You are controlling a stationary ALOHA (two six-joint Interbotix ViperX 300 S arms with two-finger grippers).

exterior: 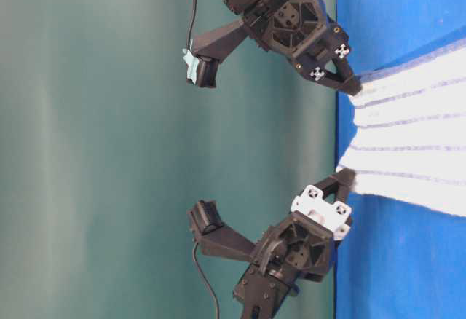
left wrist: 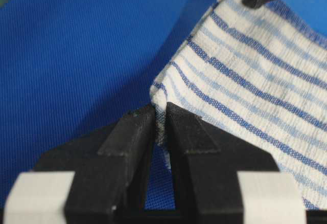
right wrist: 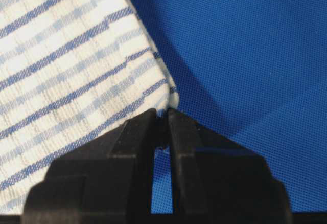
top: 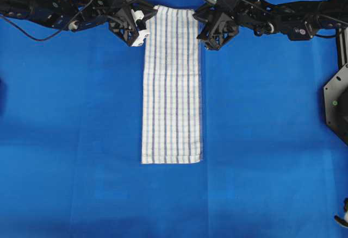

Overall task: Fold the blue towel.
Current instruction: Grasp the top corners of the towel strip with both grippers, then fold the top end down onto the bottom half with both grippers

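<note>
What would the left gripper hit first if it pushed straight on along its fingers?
The left gripper is shut on a corner of the white cloth towel with thin blue stripes, so that towel lies directly ahead. Beyond it, probably the right gripper at the opposite corner; depth is unclear.

The overhead view looks straight down on the whole towel. The table-level view, turned sideways, faces its held end from farther off. Each wrist camera sits close behind one pinched corner, sharing that end.

no legible txt, labels, nos.
</note>
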